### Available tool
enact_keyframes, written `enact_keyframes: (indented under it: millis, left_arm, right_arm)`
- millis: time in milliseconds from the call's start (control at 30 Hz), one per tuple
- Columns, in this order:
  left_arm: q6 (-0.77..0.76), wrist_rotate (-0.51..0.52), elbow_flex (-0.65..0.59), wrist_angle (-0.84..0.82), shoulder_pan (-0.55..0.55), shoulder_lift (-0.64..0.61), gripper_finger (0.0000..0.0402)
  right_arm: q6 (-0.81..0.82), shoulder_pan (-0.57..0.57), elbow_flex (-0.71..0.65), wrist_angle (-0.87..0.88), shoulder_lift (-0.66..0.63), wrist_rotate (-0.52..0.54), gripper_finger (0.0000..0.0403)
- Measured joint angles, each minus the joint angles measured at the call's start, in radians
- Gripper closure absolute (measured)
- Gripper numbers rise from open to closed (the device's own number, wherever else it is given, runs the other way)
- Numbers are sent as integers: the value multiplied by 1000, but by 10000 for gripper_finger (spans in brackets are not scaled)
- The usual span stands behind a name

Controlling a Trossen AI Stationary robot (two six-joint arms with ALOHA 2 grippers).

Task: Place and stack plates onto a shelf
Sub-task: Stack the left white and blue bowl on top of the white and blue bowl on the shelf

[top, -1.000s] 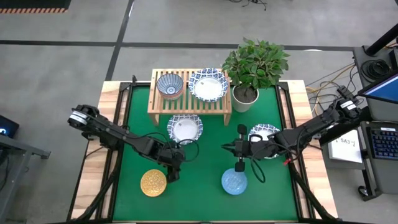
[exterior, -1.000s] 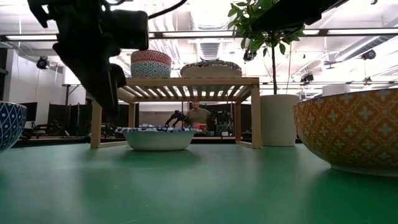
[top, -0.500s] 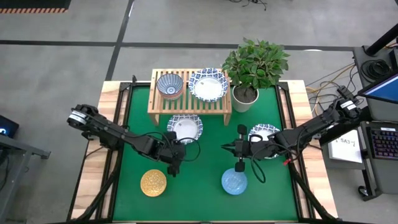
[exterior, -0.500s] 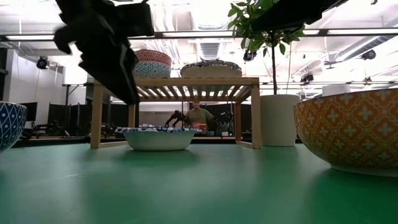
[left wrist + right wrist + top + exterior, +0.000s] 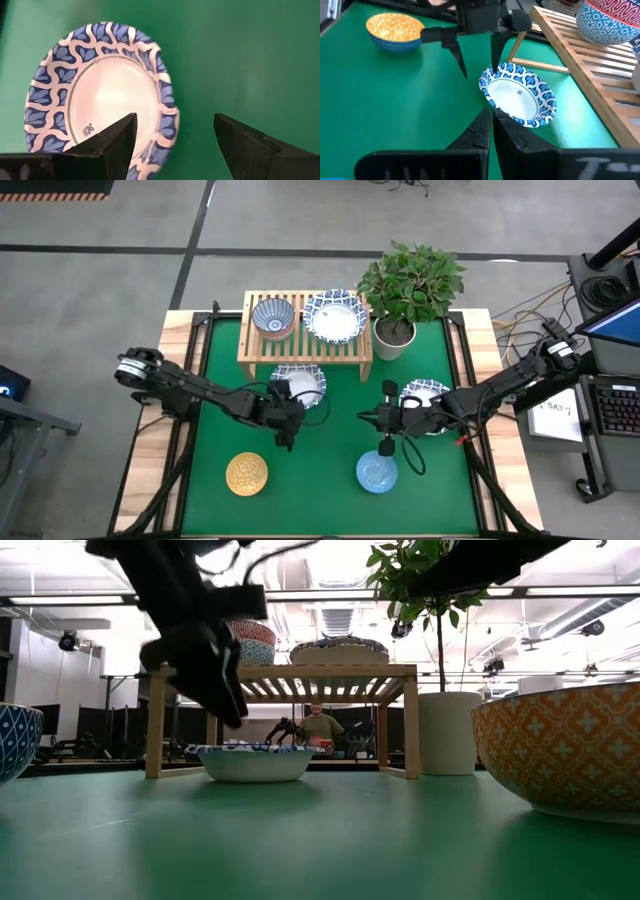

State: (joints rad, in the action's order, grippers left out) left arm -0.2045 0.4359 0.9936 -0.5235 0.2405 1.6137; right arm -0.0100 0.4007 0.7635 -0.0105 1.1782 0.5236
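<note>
A white plate with a blue patterned rim [image 5: 297, 385] [image 5: 100, 105] [image 5: 519, 97] lies on the green mat in front of the light-wood shelf [image 5: 305, 338] [image 5: 300, 672]. My left gripper [image 5: 290, 415] [image 5: 175, 135] [image 5: 477, 67] hangs open just above this plate's near rim, one finger over the white inside and one over the mat. On the shelf's slats stand a small blue-patterned dish [image 5: 273, 317] and a wide blue-rimmed plate [image 5: 335, 315]. My right gripper [image 5: 386, 446] [image 5: 491, 131] is shut, over the mat near the light blue dish [image 5: 376, 472].
A yellow dish [image 5: 246, 474] [image 5: 395, 30] sits near the table's near left. Another blue-rimmed plate [image 5: 425, 393] lies partly under my right arm. A potted plant in a white pot [image 5: 395, 335] [image 5: 447, 730] stands right of the shelf. A person [image 5: 320, 725] shows beyond the table.
My left gripper has moved away from the yellow dish toward the far edge and slightly right, to the rim of the plate in front of the shelf, tipping as it went. The right arm and all dishes have stayed where they were.
</note>
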Motion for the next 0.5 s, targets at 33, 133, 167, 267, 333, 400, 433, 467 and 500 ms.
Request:
enact_keyframes:
  millis: [33, 133, 167, 267, 333, 400, 433, 467, 500]
  left_arm:
    - [7, 0, 0, 5, -4, 15, 159]
    - [31, 0, 0, 15, -10, 67, 169]
    - [33, 2, 0, 14, -13, 84, 173]
    - [26, 38, 0, 16, -15, 122, 188]
    - [19, 49, 0, 15, -16, 139, 202]
    - [14, 50, 0, 16, -15, 150, 221]
    - [12, 50, 0, 16, -15, 153, 231]
    - [11, 50, 0, 17, -15, 153, 243]
    - [11, 50, 0, 17, -14, 153, 257]
  right_arm:
    - [2, 0, 0, 7, 0, 0, 394]
    - [9, 0, 0, 21, -3, 0, 394]
    - [9, 0, 0, 22, -3, 0, 394]
    - [9, 0, 0, 32, -4, 0, 394]
    - [9, 0, 0, 36, -4, 1, 394]
    - [9, 0, 0, 36, -4, 1, 394]
    - [9, 0, 0, 36, -4, 1, 394]
    - [9, 0, 0, 37, -4, 1, 394]
    - [9, 0, 0, 37, -4, 1, 394]
